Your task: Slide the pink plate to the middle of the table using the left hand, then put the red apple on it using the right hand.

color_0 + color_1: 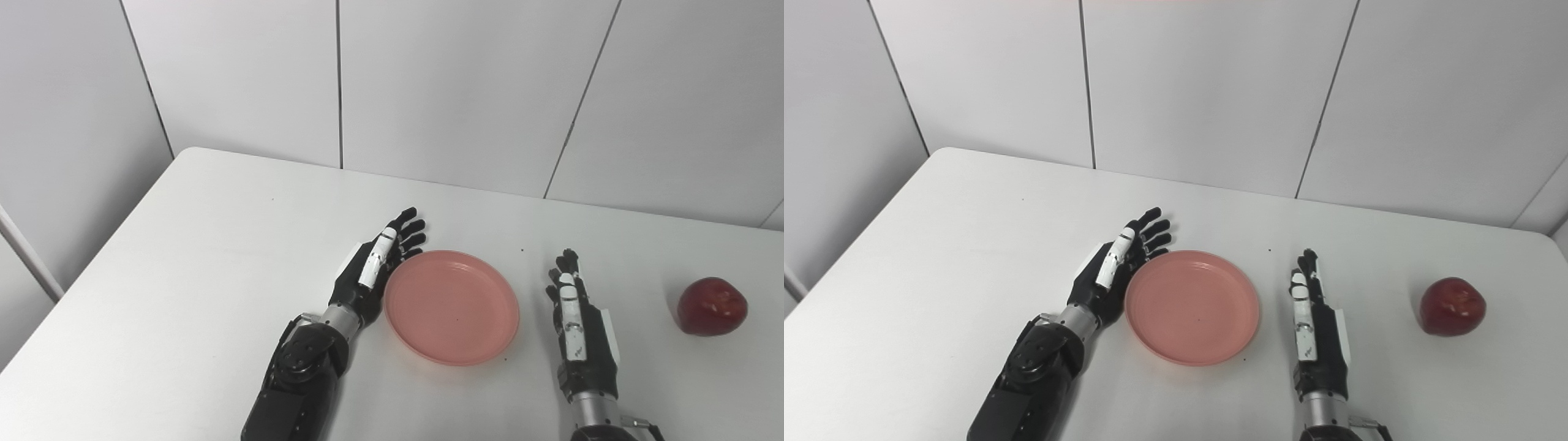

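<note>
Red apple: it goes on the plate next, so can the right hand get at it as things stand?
Probably yes. The red apple sits alone on bare table to the outer side of the right hand, which is open, with nothing between them.

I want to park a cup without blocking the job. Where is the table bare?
Bare: the wide stretch left of the left hand, and the strip behind the plate toward the wall. Crowded: plate between both hands; keep the gap from right hand to apple free.

White table [184, 257], pink plate [452, 306] near middle, red apple [712, 306] at right
</note>
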`<state>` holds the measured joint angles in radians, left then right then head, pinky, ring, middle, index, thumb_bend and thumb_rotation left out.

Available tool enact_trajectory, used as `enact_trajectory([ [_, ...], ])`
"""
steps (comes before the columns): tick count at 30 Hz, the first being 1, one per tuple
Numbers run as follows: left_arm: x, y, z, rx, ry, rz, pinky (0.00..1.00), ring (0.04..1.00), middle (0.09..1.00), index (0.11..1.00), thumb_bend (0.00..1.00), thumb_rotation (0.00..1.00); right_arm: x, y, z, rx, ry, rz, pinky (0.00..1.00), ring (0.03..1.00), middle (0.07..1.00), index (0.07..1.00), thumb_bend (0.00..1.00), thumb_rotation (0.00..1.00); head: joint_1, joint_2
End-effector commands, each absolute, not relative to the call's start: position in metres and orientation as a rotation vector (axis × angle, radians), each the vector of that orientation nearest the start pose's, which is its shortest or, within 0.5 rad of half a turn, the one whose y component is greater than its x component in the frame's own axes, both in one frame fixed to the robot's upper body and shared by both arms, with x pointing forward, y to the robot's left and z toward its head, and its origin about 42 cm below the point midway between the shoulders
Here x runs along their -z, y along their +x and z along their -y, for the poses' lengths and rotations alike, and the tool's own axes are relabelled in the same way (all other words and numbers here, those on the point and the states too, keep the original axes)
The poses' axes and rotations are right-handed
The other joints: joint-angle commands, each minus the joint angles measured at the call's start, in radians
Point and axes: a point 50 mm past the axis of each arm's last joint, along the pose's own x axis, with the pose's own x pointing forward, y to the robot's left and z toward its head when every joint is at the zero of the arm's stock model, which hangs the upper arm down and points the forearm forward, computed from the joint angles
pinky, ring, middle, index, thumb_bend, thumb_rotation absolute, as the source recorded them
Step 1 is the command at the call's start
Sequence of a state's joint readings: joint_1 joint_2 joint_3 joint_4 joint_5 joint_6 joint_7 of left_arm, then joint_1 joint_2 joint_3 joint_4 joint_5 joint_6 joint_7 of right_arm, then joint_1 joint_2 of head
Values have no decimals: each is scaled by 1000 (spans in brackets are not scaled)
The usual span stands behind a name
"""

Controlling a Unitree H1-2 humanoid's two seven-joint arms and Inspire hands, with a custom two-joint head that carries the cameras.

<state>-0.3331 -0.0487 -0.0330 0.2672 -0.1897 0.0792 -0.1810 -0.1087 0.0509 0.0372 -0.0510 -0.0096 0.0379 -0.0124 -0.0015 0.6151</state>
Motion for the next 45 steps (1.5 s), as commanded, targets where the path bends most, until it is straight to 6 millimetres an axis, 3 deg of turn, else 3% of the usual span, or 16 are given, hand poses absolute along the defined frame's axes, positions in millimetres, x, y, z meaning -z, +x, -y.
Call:
enact_trajectory([
  [1, -101, 374, -145, 291, -215, -115, 919, 924, 931, 919, 342, 1000, -157, 324, 172, -65, 54, 186, 990, 986, 996, 997, 204, 1000, -10, 0],
  [16, -91, 370, -152, 289, -234, -119, 936, 938, 944, 932, 372, 1000, -198, 326, 188, 8, -55, 303, 960, 964, 971, 974, 264, 1000, -105, 7],
  [18, -91, 369, -153, 287, -240, -122, 933, 938, 945, 934, 373, 1000, -205, 325, 192, 17, -87, 302, 963, 963, 970, 974, 318, 1000, -121, 8],
  [20, -91, 369, -154, 286, -241, -121, 934, 939, 945, 931, 379, 1000, -211, 324, 195, 30, -128, 297, 945, 959, 968, 975, 498, 1000, -132, 8],
  [23, -89, 368, -156, 281, -245, -122, 933, 936, 941, 926, 384, 1000, -219, 324, 198, 58, -179, 301, 931, 950, 957, 968, 601, 1000, -154, 11],
  [39, -87, 366, -163, 271, -269, -105, 945, 937, 944, 926, 386, 1000, -271, 322, 224, 246, -532, 431, 819, 901, 922, 926, 712, 994, -248, 20],
  [40, -87, 366, -163, 271, -268, -105, 940, 934, 941, 925, 391, 1000, -275, 322, 227, 269, -550, 433, 815, 907, 932, 934, 769, 974, -258, 21],
  [44, -85, 367, -165, 268, -263, -106, 932, 927, 934, 919, 393, 1000, -287, 320, 237, 349, -622, 442, 804, 898, 930, 942, 816, 907, -285, 17],
  [45, -85, 367, -166, 267, -263, -108, 929, 925, 932, 918, 384, 1000, -288, 320, 239, 365, -635, 443, 785, 875, 911, 940, 837, 830, -285, 17],
])
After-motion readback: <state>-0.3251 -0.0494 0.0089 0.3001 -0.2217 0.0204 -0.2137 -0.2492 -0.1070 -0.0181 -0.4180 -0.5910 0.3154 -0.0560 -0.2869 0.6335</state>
